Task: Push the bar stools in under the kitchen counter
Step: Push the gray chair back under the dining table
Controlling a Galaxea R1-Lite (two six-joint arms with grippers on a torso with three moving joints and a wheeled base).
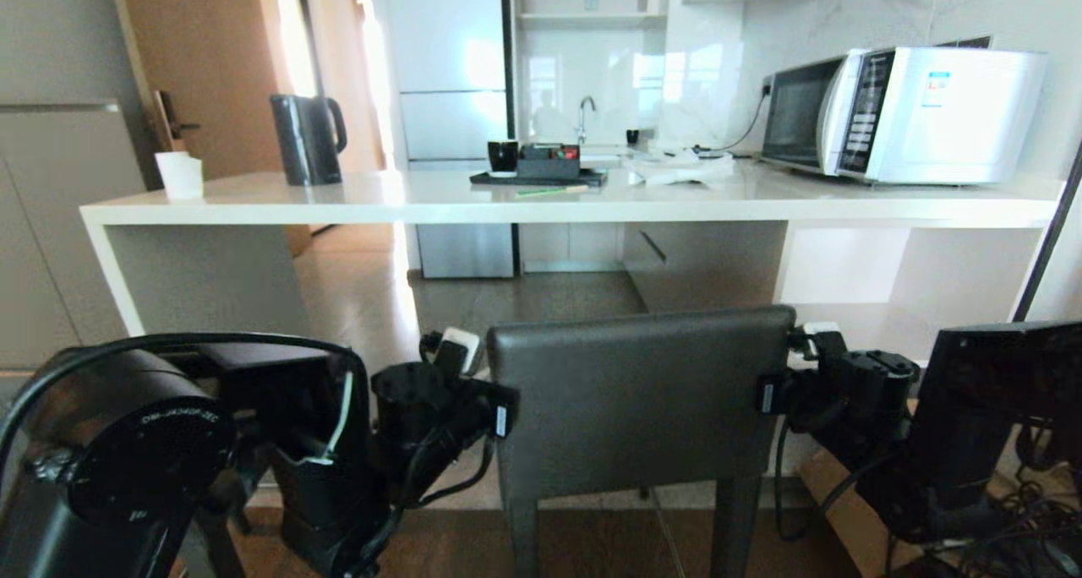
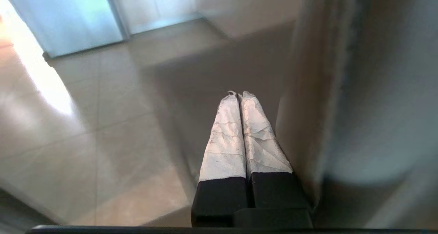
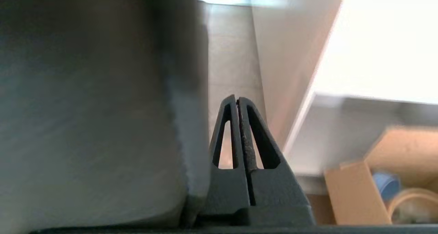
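A bar stool with a dark grey leather backrest (image 1: 642,400) stands right before me, facing the kitchen counter (image 1: 541,204), a long white slab with an open space beneath. My left gripper (image 1: 461,347) lies along the backrest's left edge, its white-taped fingers (image 2: 226,138) pressed shut with nothing between them, and the backrest (image 2: 376,107) is close beside them. My right gripper (image 1: 813,335) lies along the backrest's right edge, shut and empty (image 3: 236,100), with the backrest (image 3: 85,124) beside it. The seat is hidden behind the backrest; only the tops of two legs (image 1: 731,519) show.
On the counter stand a white cup (image 1: 180,175), a black kettle (image 1: 306,139), a tray with a mug (image 1: 537,171) and a microwave (image 1: 904,113). White shelves (image 1: 913,274) fill the counter's right end. A cardboard box (image 3: 356,193) sits on the floor at the right.
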